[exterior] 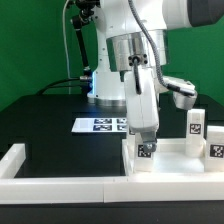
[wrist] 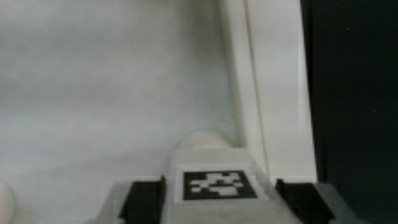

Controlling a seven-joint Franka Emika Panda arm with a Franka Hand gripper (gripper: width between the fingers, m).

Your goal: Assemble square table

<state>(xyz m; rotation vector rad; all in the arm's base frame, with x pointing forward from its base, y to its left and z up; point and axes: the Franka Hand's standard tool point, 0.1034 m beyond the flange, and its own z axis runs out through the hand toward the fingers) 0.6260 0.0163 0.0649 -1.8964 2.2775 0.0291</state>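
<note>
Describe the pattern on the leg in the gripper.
White leg with a black-and-white square tag; clearest in the wrist view.

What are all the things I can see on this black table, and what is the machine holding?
tabletop: one, white, rimmed tray at the exterior view's right
tagged legs: three visible, white; one in the gripper over the tray's near corner, two standing at the far right
marker board: one, white with tags, flat mid-table
wall bars: white, low, along the near edge
gripper: one, closed on the leg
</note>
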